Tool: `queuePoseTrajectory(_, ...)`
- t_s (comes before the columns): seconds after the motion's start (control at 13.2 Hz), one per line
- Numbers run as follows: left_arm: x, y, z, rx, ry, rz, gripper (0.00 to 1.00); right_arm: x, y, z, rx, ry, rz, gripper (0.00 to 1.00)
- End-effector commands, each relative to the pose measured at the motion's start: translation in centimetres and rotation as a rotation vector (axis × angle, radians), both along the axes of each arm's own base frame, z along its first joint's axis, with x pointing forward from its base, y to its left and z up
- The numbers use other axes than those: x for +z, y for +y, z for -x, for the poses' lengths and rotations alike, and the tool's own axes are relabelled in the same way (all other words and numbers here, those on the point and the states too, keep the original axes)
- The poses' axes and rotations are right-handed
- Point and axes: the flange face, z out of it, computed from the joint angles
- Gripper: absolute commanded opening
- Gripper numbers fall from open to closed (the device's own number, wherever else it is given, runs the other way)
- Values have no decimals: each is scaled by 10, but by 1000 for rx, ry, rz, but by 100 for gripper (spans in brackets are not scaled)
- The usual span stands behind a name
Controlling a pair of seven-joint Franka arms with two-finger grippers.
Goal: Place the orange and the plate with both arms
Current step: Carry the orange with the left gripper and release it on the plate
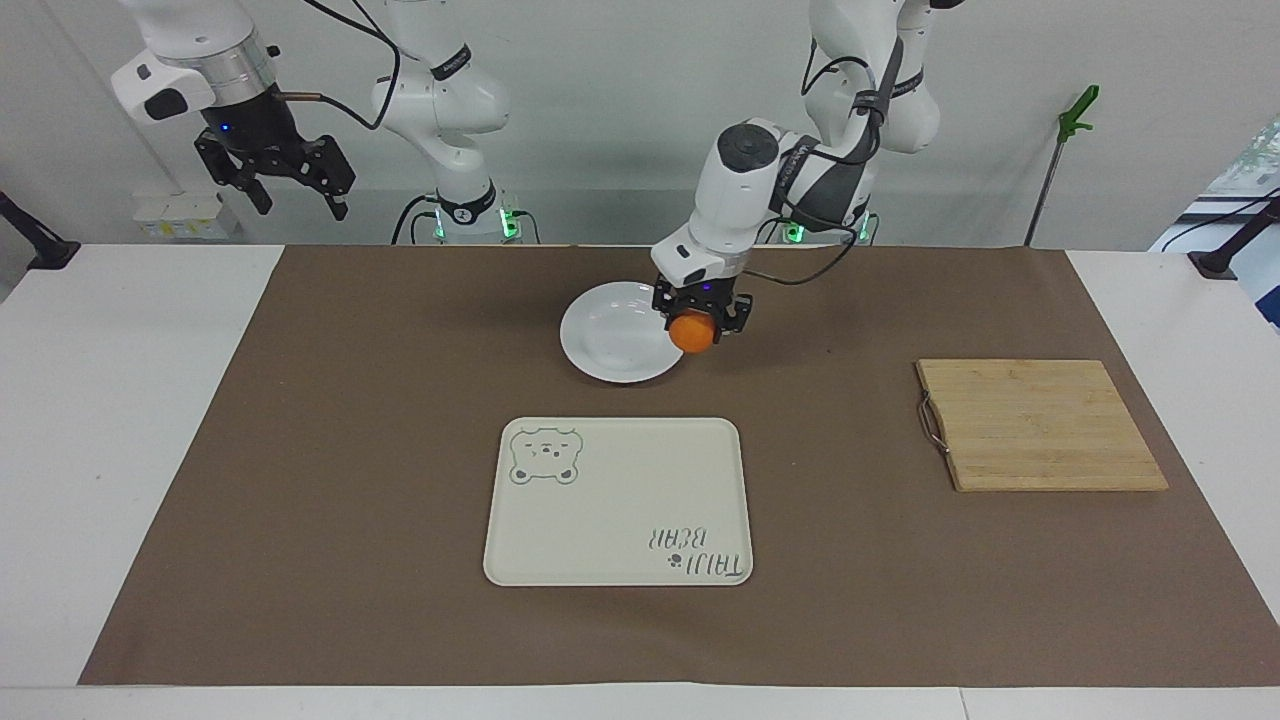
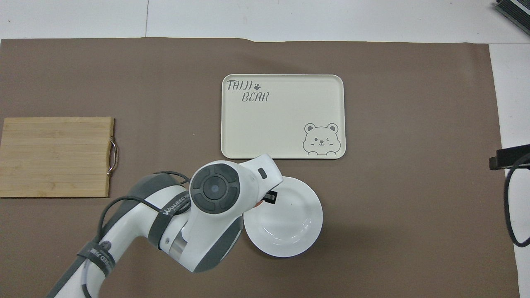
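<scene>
My left gripper (image 1: 698, 322) is shut on the orange (image 1: 692, 333) and holds it in the air over the rim of the white plate (image 1: 615, 335), at the plate's edge toward the left arm's end. In the overhead view the left arm's wrist covers the orange almost entirely, with only a sliver showing by the plate (image 2: 292, 221). My right gripper (image 1: 285, 178) is open and empty, raised high over the right arm's end of the table, where it waits. It is partly in the overhead view, at the right edge.
A cream tray with a bear drawing (image 1: 618, 505) (image 2: 283, 116) lies farther from the robots than the plate. A wooden cutting board with a metal handle (image 1: 1038, 424) (image 2: 56, 155) lies at the left arm's end, on the brown mat.
</scene>
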Motion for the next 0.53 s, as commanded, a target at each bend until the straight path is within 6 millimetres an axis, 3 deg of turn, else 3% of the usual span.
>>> queuePoseTrajectory(0.0, -34, -30, 20, 1, 14, 24, 0, 2, -1, -3, 4, -2, -8, 100)
queuePoseTrajectory(0.23, -63, -61, 42, -6, 30, 48, 0, 2, -1, -3, 4, -5, -7, 100)
queuePoseTrajectory(0.38, -76, -66, 50, 3, 48, 32, 0, 2, -1, -3, 4, -5, -7, 100)
queuePoseTrajectory(0.45, -75, -66, 51, 15, 58, 24, 21, 2, -1, -3, 4, -3, -8, 100)
